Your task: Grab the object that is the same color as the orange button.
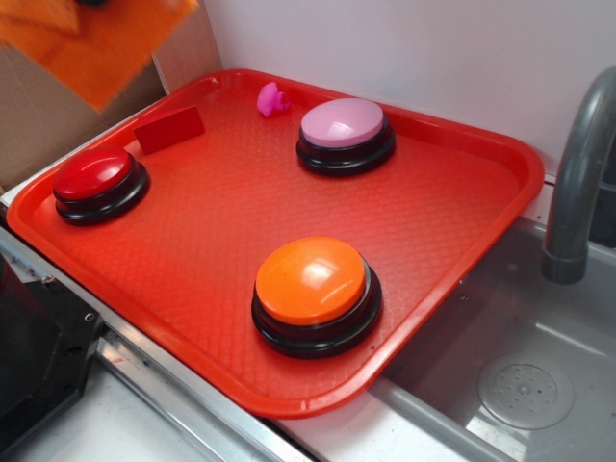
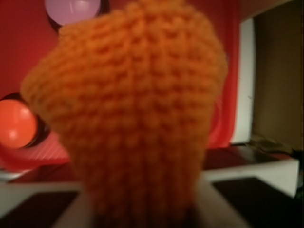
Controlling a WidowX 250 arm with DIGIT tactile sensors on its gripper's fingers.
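Orange knitted rag [image 2: 137, 118] fills the wrist view — fingers clamped on its lower end.

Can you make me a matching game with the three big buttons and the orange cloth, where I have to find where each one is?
Things:
1. glossy orange dome button
2. glossy red dome button
3. pale pink dome button
4. orange knitted cloth

Places:
A. far side of the red plastic tray, near the white wall
B. lifted in the air, off the tray
C. left edge of the tray
D. near edge of the tray, beside the grey sink

Pairs: 1-D, 2-C, 3-A, 4-B
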